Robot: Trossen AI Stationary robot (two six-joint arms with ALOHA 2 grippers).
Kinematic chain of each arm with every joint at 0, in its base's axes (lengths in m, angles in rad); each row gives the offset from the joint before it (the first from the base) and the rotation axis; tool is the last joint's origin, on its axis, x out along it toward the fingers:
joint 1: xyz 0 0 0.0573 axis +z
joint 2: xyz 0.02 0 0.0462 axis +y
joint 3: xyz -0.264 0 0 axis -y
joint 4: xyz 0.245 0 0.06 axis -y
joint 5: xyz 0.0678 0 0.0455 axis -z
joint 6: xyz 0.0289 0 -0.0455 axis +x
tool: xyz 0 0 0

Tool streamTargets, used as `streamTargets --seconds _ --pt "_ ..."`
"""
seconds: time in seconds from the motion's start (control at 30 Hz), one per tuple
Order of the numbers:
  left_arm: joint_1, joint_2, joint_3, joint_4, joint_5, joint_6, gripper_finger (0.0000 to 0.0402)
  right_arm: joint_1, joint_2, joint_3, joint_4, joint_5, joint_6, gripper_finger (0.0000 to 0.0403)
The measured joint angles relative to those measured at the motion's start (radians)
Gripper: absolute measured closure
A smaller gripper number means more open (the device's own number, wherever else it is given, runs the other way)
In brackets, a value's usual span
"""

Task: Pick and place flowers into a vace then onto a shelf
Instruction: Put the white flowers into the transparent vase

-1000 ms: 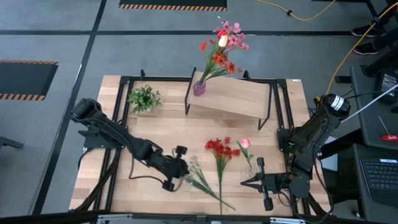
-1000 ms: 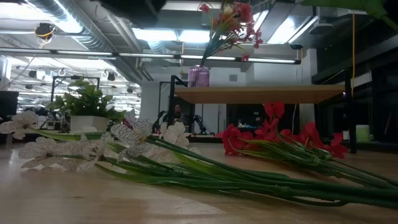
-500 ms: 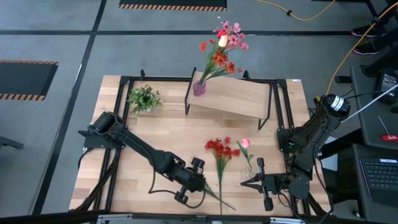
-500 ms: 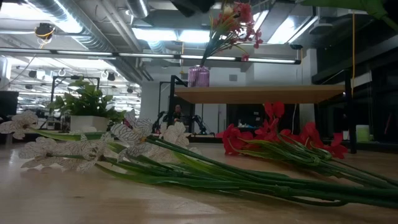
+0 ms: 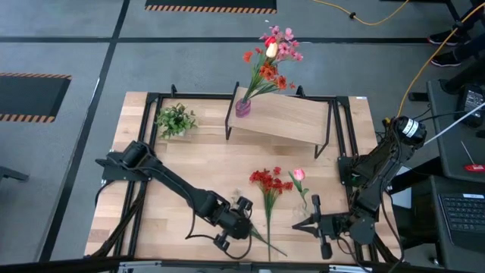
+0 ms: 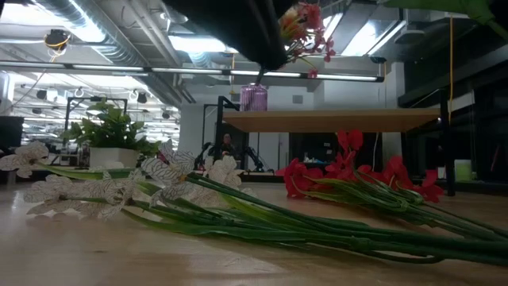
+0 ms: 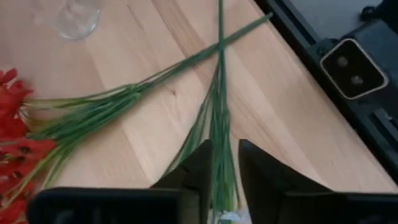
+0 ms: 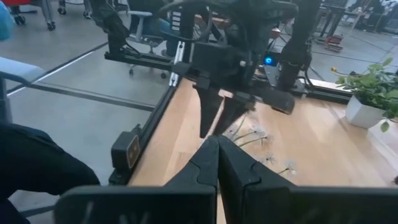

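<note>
A bunch of white flowers [image 6: 103, 187] lies flat on the table near its front edge, its green stems [image 7: 219, 124] crossing those of a red bunch [image 5: 267, 182]. A pink tulip [image 5: 298, 174] lies to the right of them. My left gripper [image 5: 239, 218] hangs open above the white bunch, pointing steeply down. In the left wrist view its fingers [image 7: 258, 174] stand on either side of the stems, and in the low view it [image 6: 238, 32] is well above them. A purple vase [image 5: 242, 108] with flowers [image 5: 271, 53] stands on the shelf [image 5: 292, 120]. My right gripper [image 5: 301, 224] waits shut at the front right.
A small green plant in a white pot [image 5: 176, 120] stands at the far left. A clear glass thing [image 7: 78, 15] sits beyond the crossed stems. The table's black frame [image 7: 348, 68] runs along the near edge, close to the stem ends. The shelf's black legs [image 5: 327, 140] stand behind the flowers.
My left gripper has moved toward the table's right and near edges and sunk a little, from over the white blooms to over their stems. Its dark tip has come into the top of the low view. The flowers have not moved.
</note>
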Motion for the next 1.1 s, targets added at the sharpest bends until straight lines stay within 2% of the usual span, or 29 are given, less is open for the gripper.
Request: streamTargets --seconds 0.23,0.4,0.7,0.9,1.1 --pt "-0.006 0.002 0.0 -0.004 -0.088 -0.011 0.026 0.0 0.0 0.0 0.007 -0.004 0.0 0.0398" --pt "-0.015 0.003 -0.007 0.004 -0.142 -0.029 0.0233 0.0 0.0 0.0 0.007 -0.004 0.0 0.0398" --pt "-0.016 0.006 -0.082 0.076 -0.13 -0.043 0.0234 0.0 0.0 0.0 0.007 -0.005 0.0 0.0398" --pt "0.013 0.006 -0.102 0.062 -0.042 -0.1 0.0231 0.0 0.0 0.0 0.01 -0.005 0.0 0.0398" --pt "0.03 0.007 -0.124 0.066 -0.006 -0.103 0.0231 0.0 0.0 0.0 0.012 -0.005 0.0 0.0398"
